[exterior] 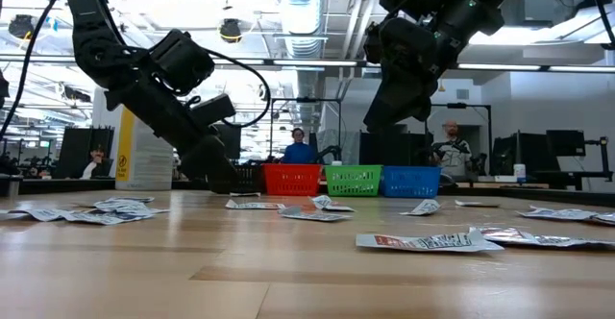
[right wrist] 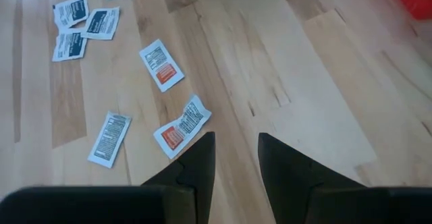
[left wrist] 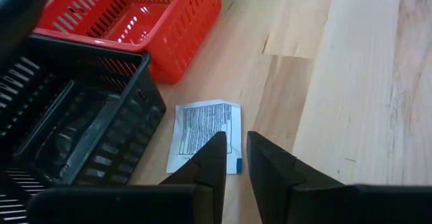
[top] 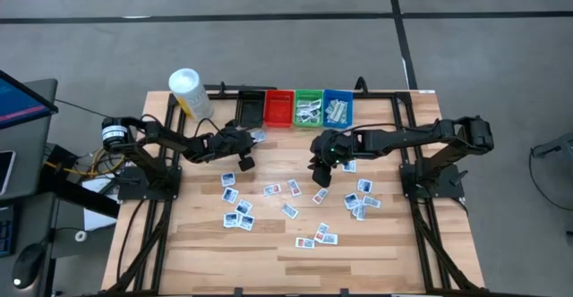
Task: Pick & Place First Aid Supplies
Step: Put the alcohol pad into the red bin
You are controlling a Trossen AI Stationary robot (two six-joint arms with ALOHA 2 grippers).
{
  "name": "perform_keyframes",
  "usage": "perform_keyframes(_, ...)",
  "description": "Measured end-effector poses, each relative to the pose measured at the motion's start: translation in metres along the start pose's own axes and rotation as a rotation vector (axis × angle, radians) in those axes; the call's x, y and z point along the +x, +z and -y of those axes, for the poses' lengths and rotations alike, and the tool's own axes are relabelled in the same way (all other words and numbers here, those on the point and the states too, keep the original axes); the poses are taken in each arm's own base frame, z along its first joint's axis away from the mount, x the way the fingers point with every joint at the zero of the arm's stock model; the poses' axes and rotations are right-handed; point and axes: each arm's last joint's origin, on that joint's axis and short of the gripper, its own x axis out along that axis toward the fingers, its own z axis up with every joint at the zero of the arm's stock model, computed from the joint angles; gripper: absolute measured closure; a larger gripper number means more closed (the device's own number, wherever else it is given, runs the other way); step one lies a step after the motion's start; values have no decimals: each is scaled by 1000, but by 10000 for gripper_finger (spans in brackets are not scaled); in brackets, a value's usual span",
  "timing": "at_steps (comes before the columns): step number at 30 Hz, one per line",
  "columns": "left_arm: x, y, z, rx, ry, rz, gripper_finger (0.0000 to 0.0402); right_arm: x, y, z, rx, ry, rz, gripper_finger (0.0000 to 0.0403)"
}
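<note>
The black bin [left wrist: 74, 126] and red bin [left wrist: 145, 21] sit at twelve o'clock on the table [top: 376, 243]. The left gripper [left wrist: 233, 160], nearly closed and empty, hovers over a packet [left wrist: 206, 133] near the black bin; descending, it may snag the wall. The right gripper [right wrist: 236, 156] waits half-open, empty.

Small white packets [top: 288, 210] flat, scattered across table; some in bins.
</note>
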Motion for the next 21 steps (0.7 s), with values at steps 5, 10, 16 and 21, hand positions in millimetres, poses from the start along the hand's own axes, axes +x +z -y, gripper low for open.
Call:
perform_keyframes(5, 0, 0, 0, 0, 1, 4, 345, 0, 0, 0, 6, 1, 3, 296)
perform_keyframes(10, 0, 1, 0, -3, 4, 15, 345, 0, 0, -1, 11, 3, 3, 296)
perform_keyframes(16, 1, 1, -3, -11, 13, 17, 345, 0, -1, -4, 9, 9, 0, 296)
perform_keyframes(21, 2, 0, -7, -21, 27, 12, 345, 0, -1, -4, 16, 9, 0, 296)
